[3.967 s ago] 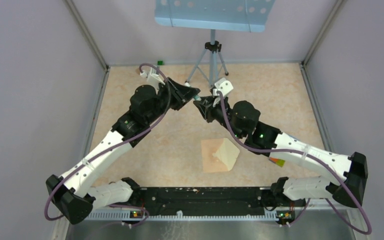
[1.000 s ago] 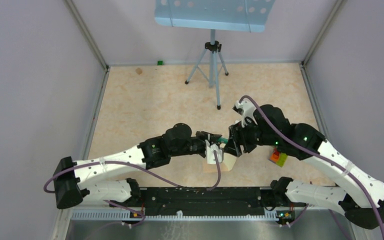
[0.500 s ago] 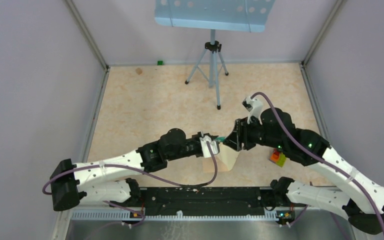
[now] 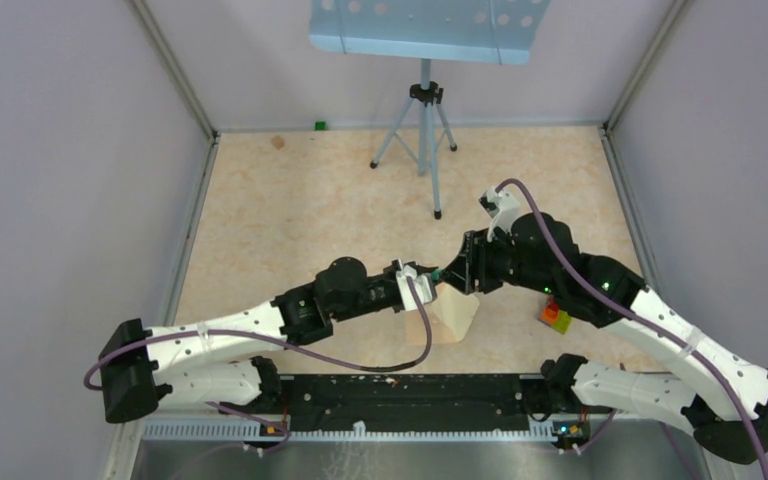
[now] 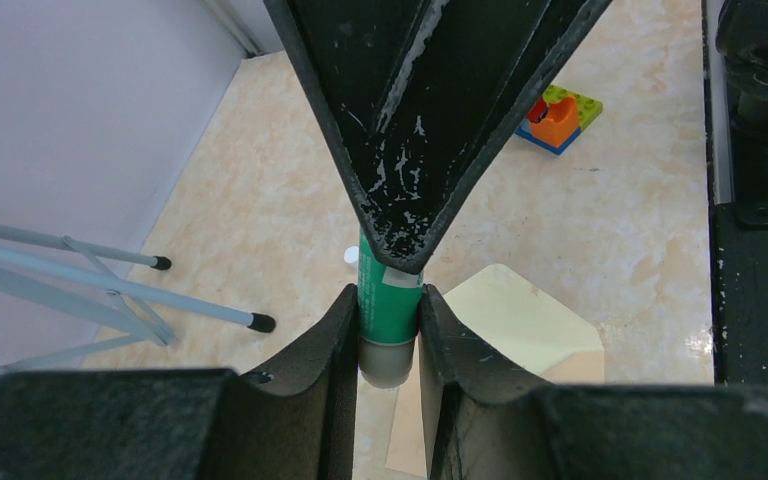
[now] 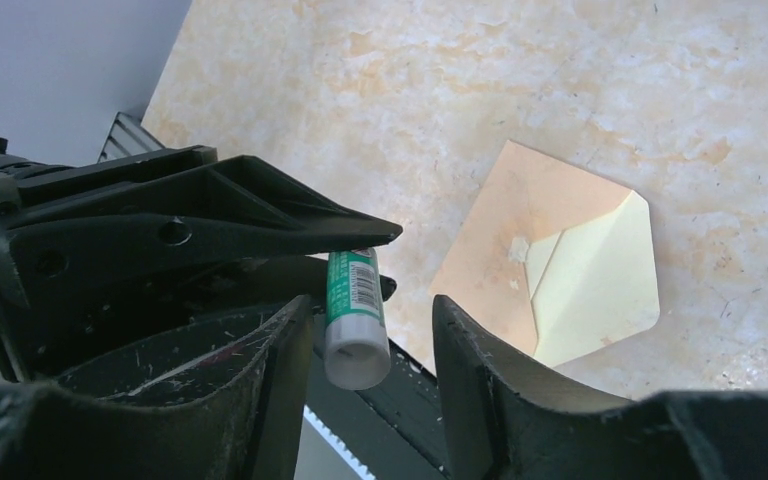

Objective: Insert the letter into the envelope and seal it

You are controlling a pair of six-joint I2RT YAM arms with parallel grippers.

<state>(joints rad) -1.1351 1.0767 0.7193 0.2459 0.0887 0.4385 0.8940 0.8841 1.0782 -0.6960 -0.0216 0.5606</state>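
On the left, our left gripper (image 5: 387, 296) reaches in high over the mottled, stone-patterned table (image 4: 290, 200). Its scuffed black fingers are pinched on one end of a glue stick (image 6: 353, 300), a smooth green tube with a printed label and a pale grey end.

Just under the two grippers, the envelope (image 6: 490, 240) lies flat on the table near the front edge. It is matte tan paper, lying as a diamond with creased edges. The letter (image 6: 595, 270), a paler cream sheet with a sharp fold line, rests on the envelope's right part. We cannot tell whether it is tucked inside.

Further right, our right gripper (image 6: 372, 306) meets the left one tip to tip. Its fingers stand spread on either side of the stick's other end, with a gap showing on one side.

A bright plastic toy block (image 4: 556, 316) sits on the table beside the right arm.
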